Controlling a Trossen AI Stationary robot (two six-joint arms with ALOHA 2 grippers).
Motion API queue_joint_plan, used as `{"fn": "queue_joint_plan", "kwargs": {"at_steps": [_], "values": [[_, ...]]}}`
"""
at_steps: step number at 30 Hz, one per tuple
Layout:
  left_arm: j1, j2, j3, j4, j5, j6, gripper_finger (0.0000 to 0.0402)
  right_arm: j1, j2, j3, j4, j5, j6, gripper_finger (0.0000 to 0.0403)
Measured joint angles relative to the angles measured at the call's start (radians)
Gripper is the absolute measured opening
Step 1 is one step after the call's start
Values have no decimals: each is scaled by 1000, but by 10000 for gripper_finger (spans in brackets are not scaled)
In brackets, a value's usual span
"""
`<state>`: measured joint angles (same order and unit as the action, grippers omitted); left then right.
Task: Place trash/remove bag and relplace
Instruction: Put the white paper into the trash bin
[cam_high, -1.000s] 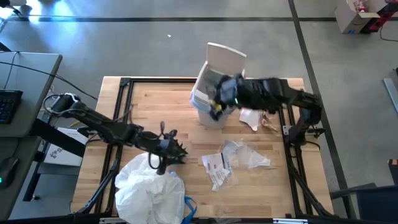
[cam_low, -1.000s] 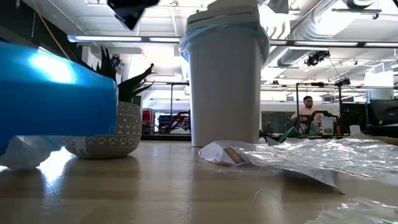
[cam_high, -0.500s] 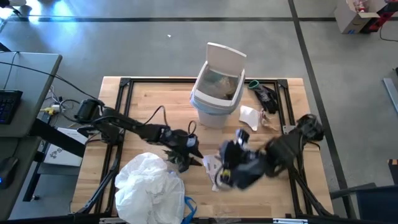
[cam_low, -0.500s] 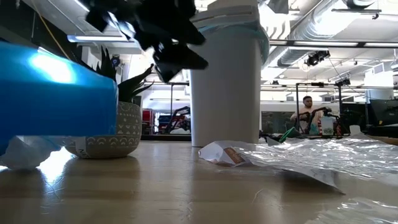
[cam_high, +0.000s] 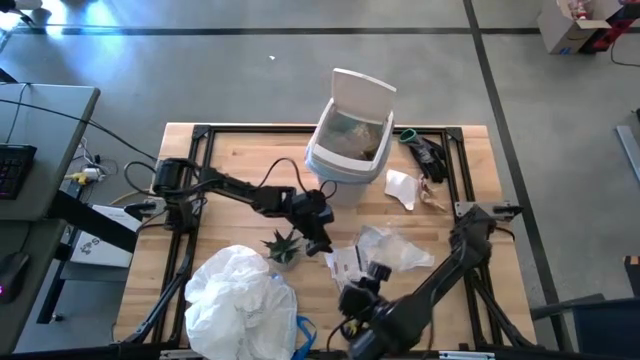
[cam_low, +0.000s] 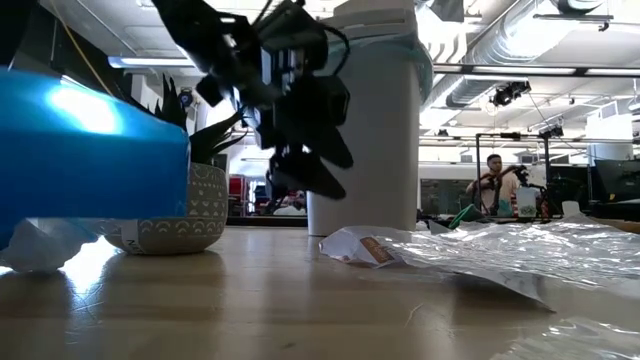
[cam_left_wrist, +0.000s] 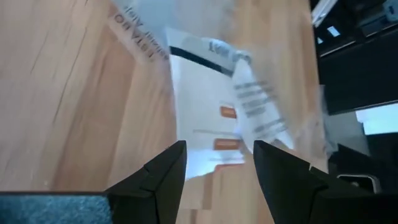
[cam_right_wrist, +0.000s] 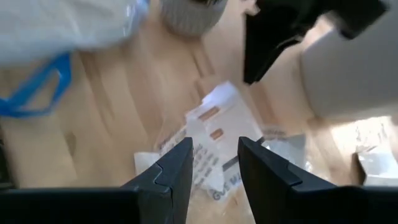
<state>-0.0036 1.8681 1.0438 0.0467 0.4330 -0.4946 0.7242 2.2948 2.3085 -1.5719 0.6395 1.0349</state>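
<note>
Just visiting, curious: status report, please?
Left gripper open above printed wrapper. Right gripper open, empty, near table's front. Bin lined; potted plant close by.

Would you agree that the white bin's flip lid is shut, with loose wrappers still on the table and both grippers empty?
Not quite: the white bin's lid stands open, and the high view shows trash inside. The rest holds: wrappers lie on the table, and the left gripper and right gripper are open and empty.

Bin (cam_high: 345, 150) contents are blurred, perhaps trash; the white bag (cam_high: 240, 305) is cut off.
</note>
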Motion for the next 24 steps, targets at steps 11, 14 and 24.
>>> {"fn": "queue_joint_plan", "kwargs": {"at_steps": [11,14,24], "values": [[27,73,55,-61,-25,3,170,-11,161,0,0,-57,24,114],[31,74,55,-63,-46,12,170,-11,193,0,0,-60,38,114],[30,74,54,-90,-26,17,170,-39,297,0,2,-96,56,114]]}}
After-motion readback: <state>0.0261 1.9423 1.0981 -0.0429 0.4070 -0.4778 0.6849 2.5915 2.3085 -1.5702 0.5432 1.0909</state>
